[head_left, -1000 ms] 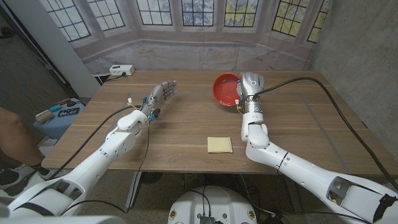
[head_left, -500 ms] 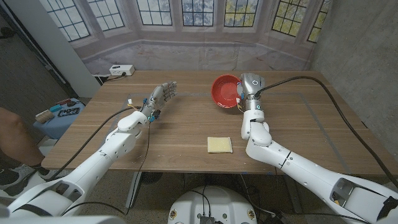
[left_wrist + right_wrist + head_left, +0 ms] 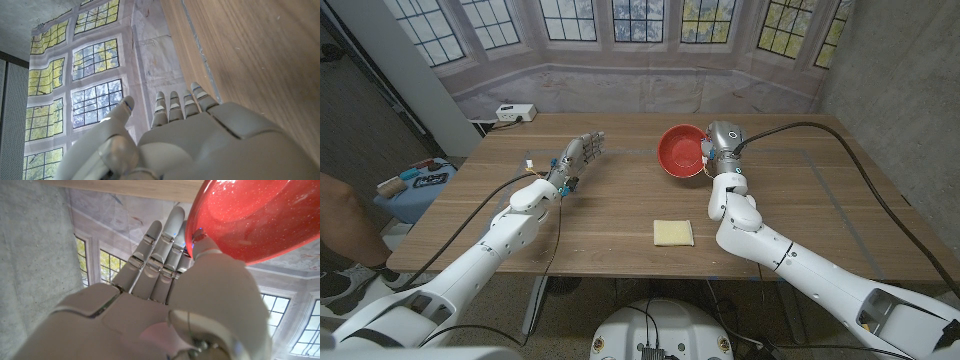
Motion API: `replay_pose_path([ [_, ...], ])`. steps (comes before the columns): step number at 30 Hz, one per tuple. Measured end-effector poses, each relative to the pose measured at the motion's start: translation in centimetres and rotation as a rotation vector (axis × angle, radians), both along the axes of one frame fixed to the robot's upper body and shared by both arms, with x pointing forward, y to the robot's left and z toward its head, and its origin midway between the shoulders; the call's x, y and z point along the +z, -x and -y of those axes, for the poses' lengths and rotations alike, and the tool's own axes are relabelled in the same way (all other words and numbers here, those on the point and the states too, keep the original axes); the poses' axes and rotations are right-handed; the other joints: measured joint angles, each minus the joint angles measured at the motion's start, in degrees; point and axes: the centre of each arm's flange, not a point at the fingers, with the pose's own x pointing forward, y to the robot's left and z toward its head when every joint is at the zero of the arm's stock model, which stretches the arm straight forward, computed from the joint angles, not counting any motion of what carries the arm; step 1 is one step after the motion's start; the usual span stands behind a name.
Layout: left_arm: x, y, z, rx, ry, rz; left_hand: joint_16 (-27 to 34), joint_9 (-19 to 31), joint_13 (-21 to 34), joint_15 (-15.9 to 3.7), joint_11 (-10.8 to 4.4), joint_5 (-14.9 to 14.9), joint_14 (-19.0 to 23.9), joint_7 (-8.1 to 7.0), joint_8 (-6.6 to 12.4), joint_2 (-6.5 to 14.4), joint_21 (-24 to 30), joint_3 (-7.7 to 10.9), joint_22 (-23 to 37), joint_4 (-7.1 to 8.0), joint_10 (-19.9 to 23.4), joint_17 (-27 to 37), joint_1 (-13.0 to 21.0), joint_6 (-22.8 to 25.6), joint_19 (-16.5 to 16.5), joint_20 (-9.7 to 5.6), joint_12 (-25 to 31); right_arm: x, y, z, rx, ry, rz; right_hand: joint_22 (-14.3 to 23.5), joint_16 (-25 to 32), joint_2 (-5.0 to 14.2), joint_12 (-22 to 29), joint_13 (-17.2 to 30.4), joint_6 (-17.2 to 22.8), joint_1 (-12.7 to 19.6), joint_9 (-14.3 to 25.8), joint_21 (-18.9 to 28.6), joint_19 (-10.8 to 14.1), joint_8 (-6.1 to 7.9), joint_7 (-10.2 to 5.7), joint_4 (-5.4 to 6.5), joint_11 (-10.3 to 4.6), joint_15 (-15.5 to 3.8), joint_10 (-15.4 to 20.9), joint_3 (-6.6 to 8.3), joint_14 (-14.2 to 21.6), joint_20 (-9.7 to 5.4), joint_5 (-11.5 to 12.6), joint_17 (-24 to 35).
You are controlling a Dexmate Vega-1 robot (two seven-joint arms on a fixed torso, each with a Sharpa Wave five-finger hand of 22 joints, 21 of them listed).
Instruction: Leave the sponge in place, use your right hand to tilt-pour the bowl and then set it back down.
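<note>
Right hand [image 3: 712,150] pinches the glossy red round bowl's [image 3: 680,150] rim, tilted near the bench's far edge. We level it slowly, keeping clear of the yellow square sponge [image 3: 672,233]; left hand [image 3: 578,155] open, idle.

The head camera looks down over the wooden table [image 3: 620,215]. Each wrist camera sits close behind its own hand, facing the painted window backdrop [image 3: 85,95] beyond that table, which both share.

Bowl [image 3: 680,151] sits upper centre beside the right hand [image 3: 718,145], sponge [image 3: 672,233] lower centre, left hand [image 3: 578,158] at centre left.
</note>
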Motion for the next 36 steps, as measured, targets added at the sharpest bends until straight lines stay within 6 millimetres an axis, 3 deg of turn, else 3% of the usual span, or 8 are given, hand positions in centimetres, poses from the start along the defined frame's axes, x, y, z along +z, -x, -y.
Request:
replay_pose_path([
  [11, -0.09, -0.15, 0.01, 0.000, 0.000, -0.004, 0.00, 0.00, 0.00, 0.00, 0.00, 0.00, 0.00, 0.00, 0.00, 0.00, 0.00, 0.00, 0.00, 0.00, 0.00, 0.00, 0.00, 0.00, 0.00, 0.00, 0.02, -0.45, -0.31, 0.14, 0.041, -0.056, -0.100, 0.00, -0.23, 0.00, -0.17, 0.00, 0.00, 0.00, 0.27, 0.24, -0.41, 0.15, 0.00, -0.15, 0.02, 0.14, 0.00, -0.16, -0.03, 0.00, -0.03, 0.26],
  [19, -0.11, -0.20, 0.02, -0.002, -0.002, -0.005, 0.00, 0.00, 0.00, 0.00, 0.00, 0.00, 0.00, 0.00, 0.00, 0.00, 0.00, 0.00, 0.00, 0.00, 0.00, 0.00, 0.00, 0.00, 0.00, 0.00, 0.02, 0.36, -0.02, 0.23, 0.088, -0.101, -0.156, -0.06, -0.89, 0.37, -0.18, -0.07, -0.30, 0.37, 0.27, 0.24, -0.40, 0.17, 0.29, -0.07, 0.32, -0.07, -0.31, -0.24, 0.06, 0.00, -0.15, 0.53],
  [36, -0.45, 0.34, -0.03, -0.001, 0.002, -0.003, 0.00, 0.00, 0.00, 0.00, 0.00, 0.00, 0.00, -0.32, 0.00, 0.00, 0.00, 0.00, 0.00, 0.00, 0.00, 0.00, 0.00, 0.32, 0.00, 0.00, 0.03, -0.52, -0.29, 0.33, 0.152, -0.166, -0.331, -0.29, -1.27, 0.37, -0.34, -0.19, -0.32, 0.37, 0.24, 0.66, -0.61, 0.17, 0.30, -0.07, 0.66, -0.08, -0.16, -0.24, 0.19, 0.20, -0.25, 0.80],
])
